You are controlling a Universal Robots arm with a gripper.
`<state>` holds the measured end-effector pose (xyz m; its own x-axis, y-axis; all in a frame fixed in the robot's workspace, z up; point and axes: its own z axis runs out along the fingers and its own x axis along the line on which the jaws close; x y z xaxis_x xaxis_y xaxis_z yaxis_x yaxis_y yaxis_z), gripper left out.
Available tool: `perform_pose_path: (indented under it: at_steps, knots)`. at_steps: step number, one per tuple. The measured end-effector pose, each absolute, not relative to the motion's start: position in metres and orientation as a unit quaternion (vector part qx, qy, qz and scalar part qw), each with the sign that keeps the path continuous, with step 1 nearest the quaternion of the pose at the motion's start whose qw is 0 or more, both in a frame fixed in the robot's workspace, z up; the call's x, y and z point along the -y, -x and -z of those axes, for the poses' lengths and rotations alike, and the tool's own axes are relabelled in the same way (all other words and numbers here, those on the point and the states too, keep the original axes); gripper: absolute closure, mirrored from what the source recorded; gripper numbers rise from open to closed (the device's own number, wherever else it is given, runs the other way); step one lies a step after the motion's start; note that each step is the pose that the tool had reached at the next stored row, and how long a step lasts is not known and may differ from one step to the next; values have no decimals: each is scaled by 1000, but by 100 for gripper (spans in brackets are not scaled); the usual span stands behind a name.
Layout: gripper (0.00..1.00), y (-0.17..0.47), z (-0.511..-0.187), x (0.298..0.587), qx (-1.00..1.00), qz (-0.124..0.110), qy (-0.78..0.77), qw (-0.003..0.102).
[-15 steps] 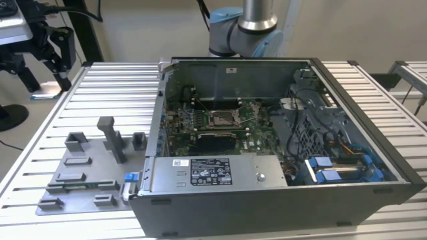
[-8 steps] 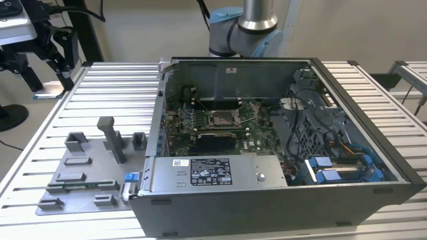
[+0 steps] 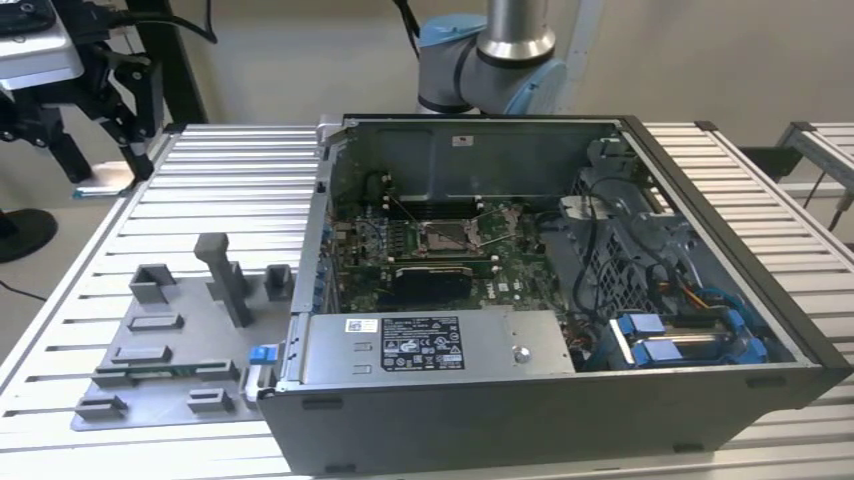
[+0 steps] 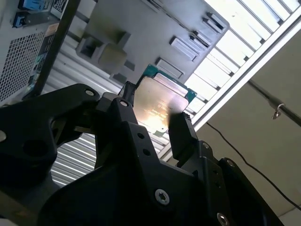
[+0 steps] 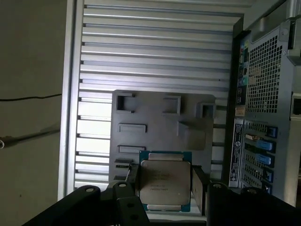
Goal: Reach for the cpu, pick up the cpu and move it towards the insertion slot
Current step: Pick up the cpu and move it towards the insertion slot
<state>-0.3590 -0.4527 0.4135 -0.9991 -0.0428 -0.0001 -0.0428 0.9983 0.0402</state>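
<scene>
Cpu (image 5: 164, 181) scene, biggest first. Open grey metal computer case (image 3: 534, 400), off to one side of the gripper (image 5: 165, 188), contains a green circuit board (image 3: 514, 270) bearing the shiny square insertion slot (image 3: 445, 236). On the table lies a grey plastic tray (image 5: 155, 113) with shallow recesses. Black fingers (image 5: 200, 188) clamp the flat, square, pale-faced, green-rimmed cpu.

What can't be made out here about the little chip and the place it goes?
- cpu: its two gripped edges are covered by the end effector clamping it, in both wrist views.
- insertion slot: too small in the exterior view to tell its contacts or lever position.
- grey tray: partly hidden behind the cpu in the first wrist view.
</scene>
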Motion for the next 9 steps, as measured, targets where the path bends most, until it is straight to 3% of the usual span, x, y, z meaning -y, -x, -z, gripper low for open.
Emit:
perform_pose_path:
  at_steps: [9]
  knots:
    - [100, 353, -413, 452, 1000, 20, -21, 0]
